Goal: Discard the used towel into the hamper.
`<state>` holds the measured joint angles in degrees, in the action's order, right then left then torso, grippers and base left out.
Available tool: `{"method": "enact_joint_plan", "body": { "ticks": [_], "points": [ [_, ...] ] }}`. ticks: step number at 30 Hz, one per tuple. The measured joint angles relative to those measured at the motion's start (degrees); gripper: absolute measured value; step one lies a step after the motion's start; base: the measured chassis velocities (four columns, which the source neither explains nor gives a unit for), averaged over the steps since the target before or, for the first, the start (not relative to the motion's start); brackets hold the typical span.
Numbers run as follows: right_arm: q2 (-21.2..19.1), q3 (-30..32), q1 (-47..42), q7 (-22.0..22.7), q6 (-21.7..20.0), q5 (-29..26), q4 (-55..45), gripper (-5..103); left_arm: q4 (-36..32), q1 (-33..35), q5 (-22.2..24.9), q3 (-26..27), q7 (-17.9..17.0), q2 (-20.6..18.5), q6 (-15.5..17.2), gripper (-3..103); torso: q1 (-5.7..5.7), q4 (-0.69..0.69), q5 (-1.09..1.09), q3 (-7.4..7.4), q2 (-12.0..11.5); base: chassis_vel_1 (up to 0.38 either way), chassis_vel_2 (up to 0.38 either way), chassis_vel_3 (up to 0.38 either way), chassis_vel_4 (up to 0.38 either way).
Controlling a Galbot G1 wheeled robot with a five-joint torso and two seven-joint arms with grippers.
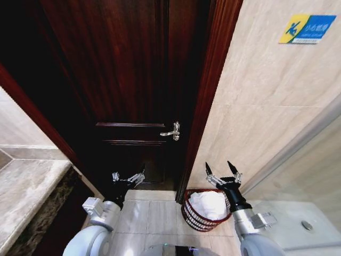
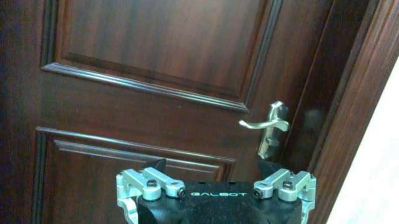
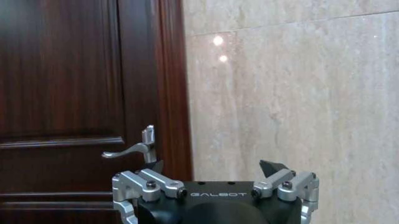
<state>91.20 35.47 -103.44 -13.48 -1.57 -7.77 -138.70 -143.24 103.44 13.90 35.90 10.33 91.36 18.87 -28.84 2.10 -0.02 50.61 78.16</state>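
We face a tall dark wooden door (image 1: 133, 80), closed in its frame, with raised panels across its face. To its right stands a wall of pale beige tile (image 1: 266, 106), polished enough that small lights glint on it in our right wrist view. At our far left a grey marble counter (image 1: 26, 192) runs along the edge, and pale floor tiles (image 1: 149, 218) lie under us.

The hamper (image 1: 206, 210) sits on the floor at the foot of the door frame, against the tiled wall, just before our right arm. It is a round dark reddish-brown wire basket with horizontal ribs, and a white towel (image 1: 209, 202) fills its inside, heaped up to about the rim.

Our right gripper (image 1: 222, 169) hangs above the hamper's far side, fingers spread wide and holding nothing; its dark fingertips (image 3: 272, 166) point toward the wall and door frame. Our left gripper (image 1: 128, 176) is raised in front of the lower part of the door, also spread wide and empty, well apart from the hamper.

A silver lever handle (image 1: 172, 131) sits on the door's right edge, above both grippers. High on the tiled wall is a small blue and yellow sign (image 1: 307, 28), its lettering too small for us to read.
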Motion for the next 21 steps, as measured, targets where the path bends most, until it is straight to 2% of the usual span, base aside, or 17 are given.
{"method": "enact_joint_plan", "body": {
  "ticks": [14,21],
  "points": [
    [-0.03,0.05,0.0,0.02,-0.01,0.02,0.02,100,0.0,0.0,0.0,-0.02,0.0,0.04,0.0,99,0.0,-0.02,0.05,0.01,-0.01,-0.156,-0.176,0.16,0.168],
    [-0.01,0.01,0.0,0.01,-0.01,0.02,0.01,100,0.0,0.0,0.0,0.01,0.0,0.0,0.0,99,0.0,0.0,0.0,0.0,0.0,-0.002,-0.001,0.005,-0.002]
  ]
}}
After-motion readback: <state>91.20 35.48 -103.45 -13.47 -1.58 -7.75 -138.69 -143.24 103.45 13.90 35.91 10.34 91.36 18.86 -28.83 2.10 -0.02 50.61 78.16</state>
